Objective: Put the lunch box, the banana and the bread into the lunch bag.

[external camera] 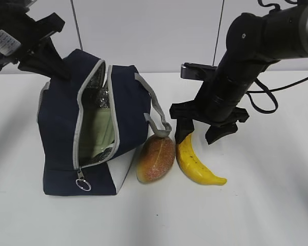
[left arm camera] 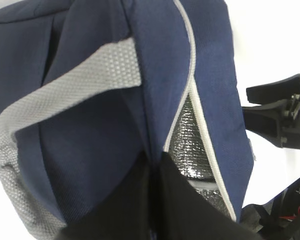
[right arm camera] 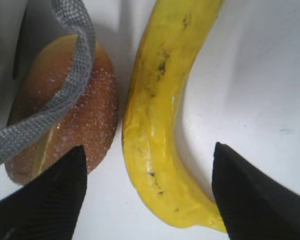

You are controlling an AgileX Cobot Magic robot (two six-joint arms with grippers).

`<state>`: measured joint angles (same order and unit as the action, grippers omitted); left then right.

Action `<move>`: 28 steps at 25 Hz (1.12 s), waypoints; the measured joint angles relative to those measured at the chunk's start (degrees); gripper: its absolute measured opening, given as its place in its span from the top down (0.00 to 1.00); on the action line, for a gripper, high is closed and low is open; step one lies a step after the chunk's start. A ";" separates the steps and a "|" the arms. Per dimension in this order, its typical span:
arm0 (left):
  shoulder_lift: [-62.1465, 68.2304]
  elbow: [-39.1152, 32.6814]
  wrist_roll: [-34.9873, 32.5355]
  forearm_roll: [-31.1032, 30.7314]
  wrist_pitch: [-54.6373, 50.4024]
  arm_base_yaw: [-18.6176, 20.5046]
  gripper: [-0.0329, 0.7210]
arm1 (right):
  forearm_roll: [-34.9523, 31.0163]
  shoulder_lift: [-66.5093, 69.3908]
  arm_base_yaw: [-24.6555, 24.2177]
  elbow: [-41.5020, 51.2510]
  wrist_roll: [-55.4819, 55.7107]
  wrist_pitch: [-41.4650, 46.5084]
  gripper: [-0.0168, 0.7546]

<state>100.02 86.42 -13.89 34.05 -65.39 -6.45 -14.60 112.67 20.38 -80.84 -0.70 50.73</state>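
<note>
The navy lunch bag [external camera: 92,128] stands at the left with its zipper open. The pale green lunch box [external camera: 100,130] shows inside it. My left gripper [external camera: 50,64] is shut on the bag's top fabric, which the left wrist view [left arm camera: 155,159] shows pinched between the black fingers beside the silver lining [left arm camera: 190,135]. The bread [external camera: 155,159] lies against the bag's right side and the banana [external camera: 195,164] lies just to its right. My right gripper [external camera: 197,134] is open, with one finger on each side of the banana's [right arm camera: 155,115] upper end and not touching it. The bread [right arm camera: 85,120] is beside the left finger.
A grey strap handle [external camera: 156,115] hangs off the bag and drapes over the bread [right arm camera: 65,95]. The zipper's ring pull [external camera: 82,183] hangs at the bag's lower front. Everything rests on a white table [external camera: 246,215], with a white wall behind it.
</note>
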 joint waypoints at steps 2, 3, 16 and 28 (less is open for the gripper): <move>0.00 0.00 0.00 -0.05 -0.07 0.00 0.96 | 0.00 1.14 0.00 -0.38 0.70 -0.24 0.23; 0.00 0.00 0.00 -0.05 -0.13 0.00 0.96 | 0.00 1.72 0.00 -0.81 0.70 -0.24 0.23; 0.00 0.00 0.00 -0.05 -0.41 0.00 0.96 | 2.39 8.29 -0.25 -7.30 4.61 -0.37 0.23; 0.00 0.00 0.00 -0.07 -0.76 0.00 0.96 | 2.78 8.75 -1.63 -7.65 5.54 -1.04 0.23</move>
<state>100.02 86.42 -13.89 33.98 -66.16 -6.45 -11.81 121.42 18.75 -88.49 4.84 49.69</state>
